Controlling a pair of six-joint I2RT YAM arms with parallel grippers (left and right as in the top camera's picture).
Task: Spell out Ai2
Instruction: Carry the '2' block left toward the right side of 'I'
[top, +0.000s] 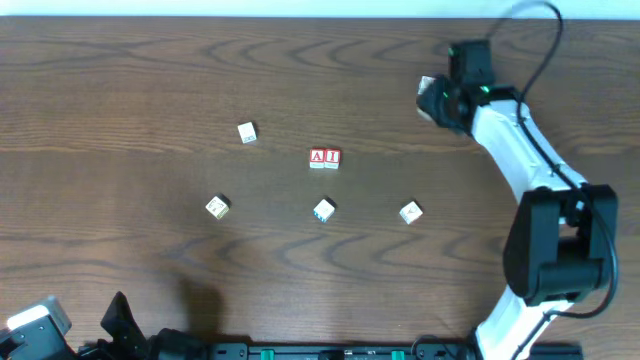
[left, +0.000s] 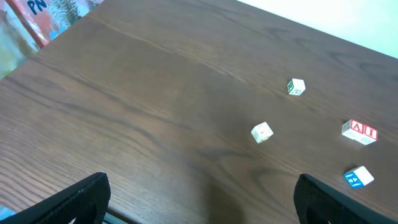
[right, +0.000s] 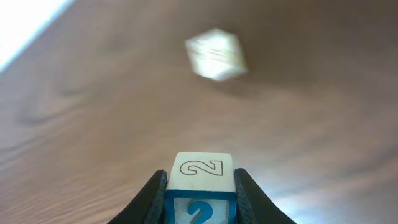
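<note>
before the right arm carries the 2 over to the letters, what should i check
1. 2 block clamped between the right gripper fingers: ok.
2. A block and I block side by side, touching: ok.
3. Table bare just right of the I block, room for the 2: ok.
4. Left gripper open, parked away from the letters: ok.
5. Pale cube clear of that spot: ok.
6. 2 block lifted off the table: ok.

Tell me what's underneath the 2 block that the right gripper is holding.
Cannot be seen: the 2 block, pinched by the right gripper, hides its own underside. Beyond it lie brown table and one blurred pale cube.
</note>
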